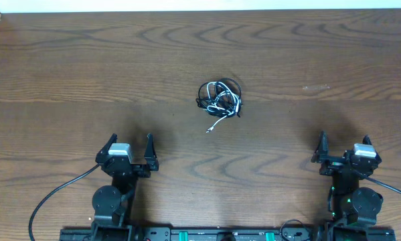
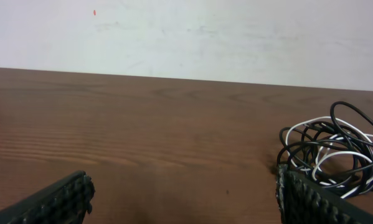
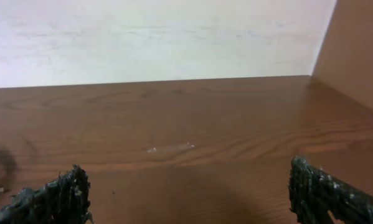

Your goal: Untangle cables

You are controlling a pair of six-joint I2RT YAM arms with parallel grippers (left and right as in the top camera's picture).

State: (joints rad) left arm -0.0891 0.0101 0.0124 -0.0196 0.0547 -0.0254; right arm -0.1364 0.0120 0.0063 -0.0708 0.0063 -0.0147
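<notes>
The brown wooden counter (image 1: pixel 66 67) fills the overhead view. At its near edge sit the two arms, well apart from each other. The left tool (image 1: pixel 130 139) has its jaws spread wide with nothing between them, and in its own camera the ribbed fingers (image 2: pixel 55 198) frame only wood. The right tool (image 1: pixel 345 142) is spread just as wide and holds nothing, its fingers (image 3: pixel 326 194) also over wood.

The cables (image 1: pixel 219 98) lie near the middle of the counter, ahead of both arms and between them, touching neither tool. They are thin black and white cords wound into one tight, roundish knot of overlapping loops. From the left wrist the knot shows off to the right of that tool's line. A single white tail with a small plug end (image 1: pixel 209 130) trails out of the knot toward the arms.

By my judgement the untangling has not begun, and the step in hand is the reach-in. The next move calls for one tool to hold the body of the knot while the other takes a free strand, most likely the white tail, and draws it out. The cords are thin and lie flat, so the fingers would need to come down close to the wood and close on one strand, not several.
</notes>
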